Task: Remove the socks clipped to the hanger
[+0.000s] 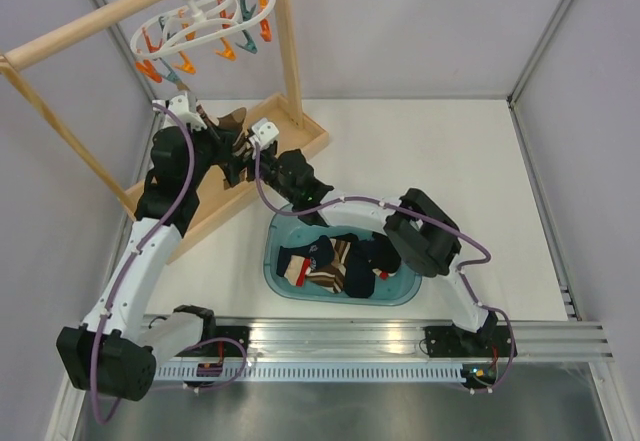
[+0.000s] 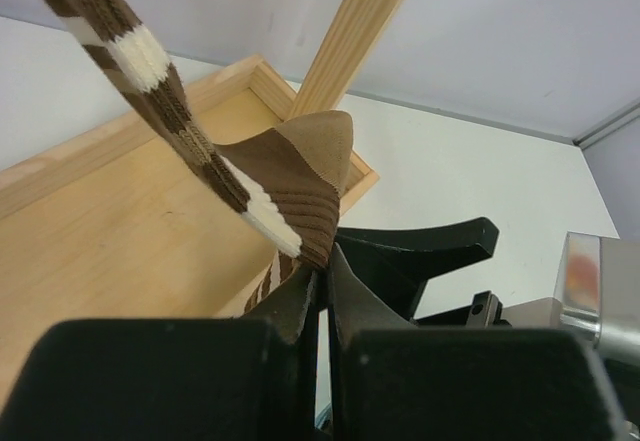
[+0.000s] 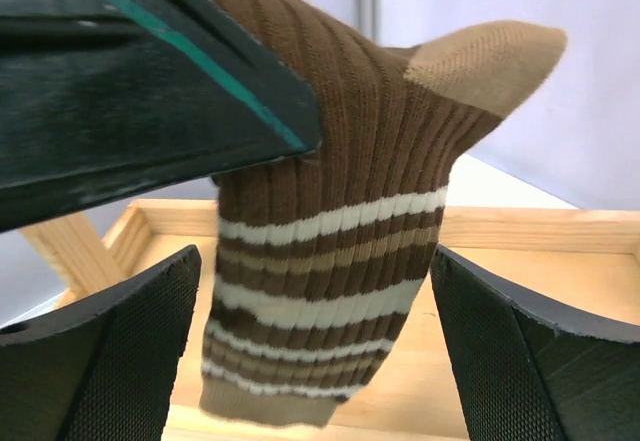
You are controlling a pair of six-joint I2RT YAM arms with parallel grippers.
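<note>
The white oval hanger [image 1: 200, 16] hangs by its hook from the wooden pole, with orange and teal clips dangling from it. A brown, tan and white striped sock [image 1: 233, 119] stretches taut from under those clips down to my left gripper [image 1: 228, 139]. That gripper [image 2: 322, 271] is shut on a fold of the sock [image 2: 300, 176]. In the right wrist view the sock's striped leg [image 3: 330, 261] hangs between the fingers of my open right gripper [image 3: 315, 346], touching neither. Several other socks [image 1: 335, 261] lie in the teal bin.
The teal bin [image 1: 272, 261] sits on the table in front of the right arm. The wooden rack's tray base [image 1: 305, 146] lies under both grippers, its upright post [image 1: 288, 41] stands just behind, and a slanted pole [image 1: 90, 26] carries the hanger.
</note>
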